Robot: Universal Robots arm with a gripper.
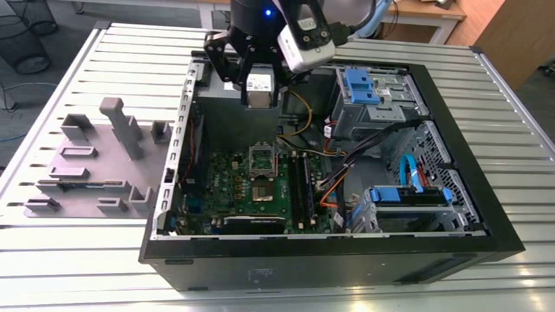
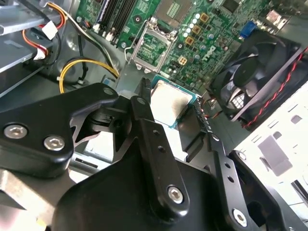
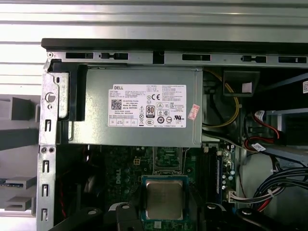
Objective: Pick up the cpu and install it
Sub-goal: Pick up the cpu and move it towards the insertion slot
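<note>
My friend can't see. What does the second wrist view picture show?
The black gripper holds the cpu, a small silver square chip, above a green motherboard and its socket. A black fan sits beside the board.

A robotics lab or workshop: a slatted aluminium workbench [image 1: 130, 45] carries an opened PC case [image 1: 329, 263] (wire waste bins [image 1: 26, 45] stand far left), with a wooden desk [image 1: 433, 10] beyond.
</note>
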